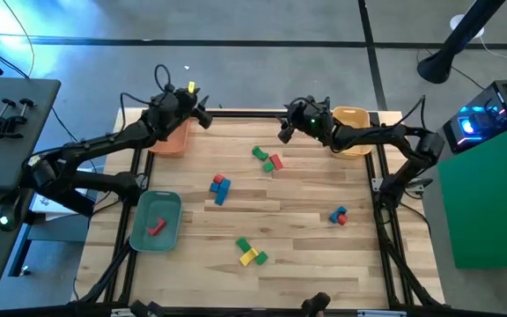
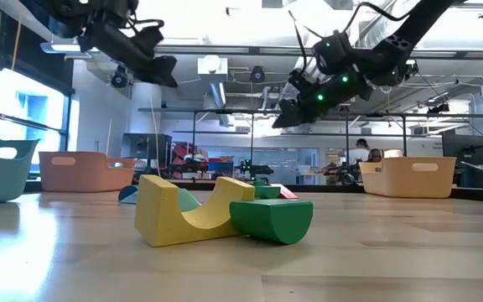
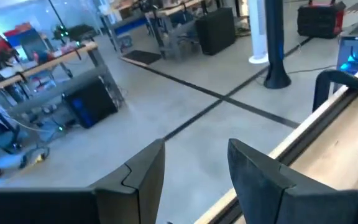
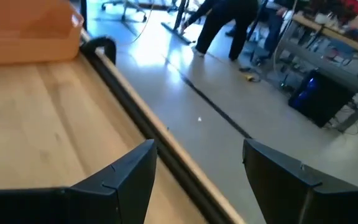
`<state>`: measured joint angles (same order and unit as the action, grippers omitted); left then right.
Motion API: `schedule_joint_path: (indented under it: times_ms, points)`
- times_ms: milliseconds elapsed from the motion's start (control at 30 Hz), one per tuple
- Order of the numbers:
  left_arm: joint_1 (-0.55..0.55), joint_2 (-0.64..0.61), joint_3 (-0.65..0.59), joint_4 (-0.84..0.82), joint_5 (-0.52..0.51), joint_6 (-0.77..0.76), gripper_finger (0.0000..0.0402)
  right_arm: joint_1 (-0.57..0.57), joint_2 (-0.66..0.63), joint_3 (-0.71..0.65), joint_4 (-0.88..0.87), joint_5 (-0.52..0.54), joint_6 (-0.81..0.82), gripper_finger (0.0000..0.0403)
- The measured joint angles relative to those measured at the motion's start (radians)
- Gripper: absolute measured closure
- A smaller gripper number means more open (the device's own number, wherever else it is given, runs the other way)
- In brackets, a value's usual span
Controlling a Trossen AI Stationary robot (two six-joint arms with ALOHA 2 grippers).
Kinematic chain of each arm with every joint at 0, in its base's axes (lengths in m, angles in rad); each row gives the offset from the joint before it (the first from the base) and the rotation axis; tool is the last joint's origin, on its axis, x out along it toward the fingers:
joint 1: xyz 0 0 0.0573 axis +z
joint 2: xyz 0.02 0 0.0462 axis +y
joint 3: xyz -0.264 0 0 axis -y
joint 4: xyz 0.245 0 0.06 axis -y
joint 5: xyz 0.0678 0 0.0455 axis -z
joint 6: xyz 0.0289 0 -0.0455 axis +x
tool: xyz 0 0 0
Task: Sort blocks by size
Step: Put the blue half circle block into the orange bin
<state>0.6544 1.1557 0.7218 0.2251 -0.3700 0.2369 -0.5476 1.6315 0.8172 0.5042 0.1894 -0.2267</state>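
Observation:
Small blocks lie on the wooden table (image 1: 306, 255): a green and a red one (image 1: 268, 158) at the far middle, a blue and red cluster (image 1: 220, 188) in the middle, a blue and red pair (image 1: 338, 216) at the right, and a yellow block between two green ones near the front. The front group also shows in the low view, with a yellow arch (image 2: 183, 214) and a green half-round (image 2: 271, 220). A red block (image 1: 156, 227) lies in the green tray (image 1: 170, 204). My left gripper (image 1: 202, 116) is open and empty, raised by the orange tray (image 1: 172, 139). My right gripper (image 1: 284, 132) is open and empty, raised at the far edge near the yellow tray (image 1: 352, 119).
The orange tray stands at the far left corner, the yellow tray at the far right corner and the green tray at the left side. A black frame rail (image 1: 245, 114) runs along the table's far edge. People show in the room beyond the table (image 4: 229, 25).

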Motion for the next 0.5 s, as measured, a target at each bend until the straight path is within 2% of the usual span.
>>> schedule_joint_path:
  times_ms: [133,267,400,500]
  points:
    - [-0.045,0.001,0.000,-0.025,0.001,-0.056,0.0241,0.025,-0.014,-0.001,-0.034,-0.043,0.173,0.0167]
    - [-0.114,-0.037,0.000,-0.128,0.002,-0.079,0.0241,0.067,-0.034,0.000,-0.066,-0.143,0.117,0.0167]
    - [-0.188,-0.059,0.000,-0.200,0.000,-0.174,0.0241,0.123,-0.044,0.000,-0.112,-0.107,0.105,0.0167]
    - [-0.249,-0.078,0.000,-0.284,0.008,-0.245,0.0241,0.159,-0.104,0.005,-0.172,-0.093,0.104,0.0167]
